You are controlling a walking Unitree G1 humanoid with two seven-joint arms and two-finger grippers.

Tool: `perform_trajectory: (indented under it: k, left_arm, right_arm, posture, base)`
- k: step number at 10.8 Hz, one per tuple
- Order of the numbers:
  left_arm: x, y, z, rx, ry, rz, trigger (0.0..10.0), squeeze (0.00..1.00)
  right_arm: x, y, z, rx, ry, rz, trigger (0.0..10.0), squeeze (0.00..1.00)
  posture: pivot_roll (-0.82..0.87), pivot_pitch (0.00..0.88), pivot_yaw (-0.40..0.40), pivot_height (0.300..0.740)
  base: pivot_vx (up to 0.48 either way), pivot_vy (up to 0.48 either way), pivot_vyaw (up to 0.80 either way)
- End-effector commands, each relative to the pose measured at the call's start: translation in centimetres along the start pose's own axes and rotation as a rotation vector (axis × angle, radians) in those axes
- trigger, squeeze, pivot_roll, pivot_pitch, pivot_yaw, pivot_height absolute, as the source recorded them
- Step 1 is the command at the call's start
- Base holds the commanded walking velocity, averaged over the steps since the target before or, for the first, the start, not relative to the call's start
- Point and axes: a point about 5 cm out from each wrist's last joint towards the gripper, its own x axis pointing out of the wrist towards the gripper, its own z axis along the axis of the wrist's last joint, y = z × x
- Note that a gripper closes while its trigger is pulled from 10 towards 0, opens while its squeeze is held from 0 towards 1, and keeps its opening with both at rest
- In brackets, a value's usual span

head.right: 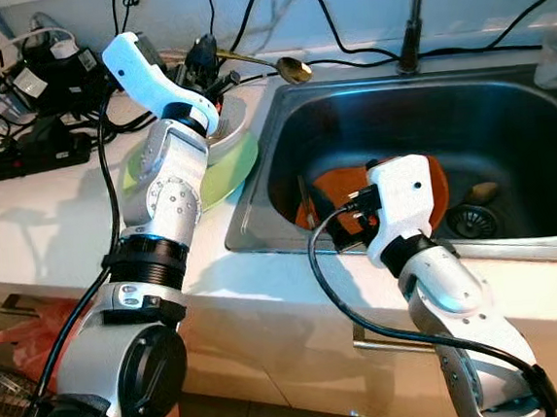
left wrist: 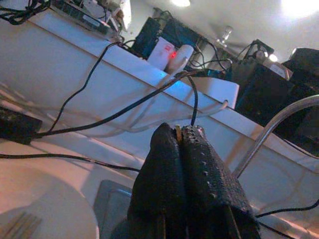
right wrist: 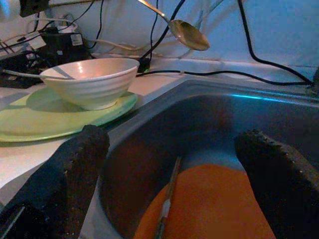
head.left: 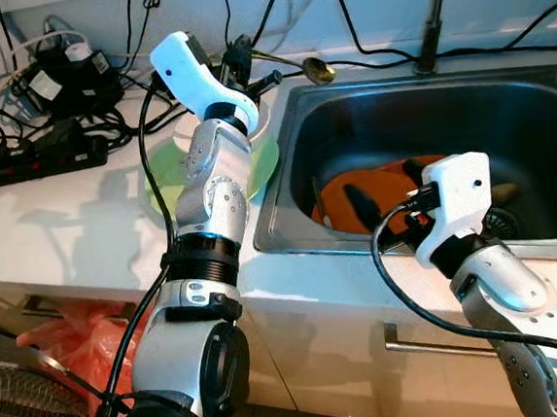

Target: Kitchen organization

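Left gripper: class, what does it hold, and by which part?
The left gripper is shut on the gold spoon, pinching the thin handle end; the bowl sticks out over the sink's corner.

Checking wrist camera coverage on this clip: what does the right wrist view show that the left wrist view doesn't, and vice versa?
Right wrist view: the open right gripper at the sink, an orange item in it, a green plate, the gold spoon head. Left wrist view: the left gripper shut on the spoon's thin handle, and the faucet neck. Shared: a white bowl, black cables along the wall.
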Motion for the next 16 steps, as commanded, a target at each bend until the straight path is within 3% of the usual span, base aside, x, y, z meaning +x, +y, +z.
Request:
perform_trajectory:
  k: [1,7,10,14,16]
  left_arm:
    - [0.3,-0.5,0.0,-0.005,0.007,-0.024,0.0,0.0]
    - [-1.2,-0.5,-6.1,-0.057,0.233,-0.049,0.0,0.0]
    - [-2.4,-1.0,-9.3,-0.066,0.347,-0.076,0.0,0.0]
    - [-3.3,-1.8,-11.4,-0.068,0.425,-0.11,0.0,0.0]
    - [-4.4,-2.0,-13.3,-0.073,0.519,-0.111,0.0,0.0]
  right_arm:
    - [-0.3,0.2,0.5,-0.008,-0.028,0.0,10.0,0.0]
    - [-0.7,-0.7,0.8,-0.126,0.059,-0.104,10.0,0.0]
    - [-1.5,-0.5,0.9,-0.131,0.098,-0.115,10.0,0.0]
    - [-2.2,-0.5,1.1,-0.132,0.114,-0.132,10.0,0.0]
    - [-2.3,0.3,1.3,-0.12,0.126,-0.089,10.0,0.0]
  posture:
    - [-0.29,0.0,0.167,0.74]
    - [-0.34,0.0,0.178,0.74]
    - [-0.39,0.0,0.195,0.74]
    - [-0.42,0.0,0.208,0.74]
    - [-0.44,0.0,0.208,0.74]
  base:
    - [0.0,0.0,0.0]
    - [0.0,0.0,0.0]
    - [0.0,0.0,-0.42]
    - [0.0,0.0,0.0]
    - [0.0,0.0,0.0]
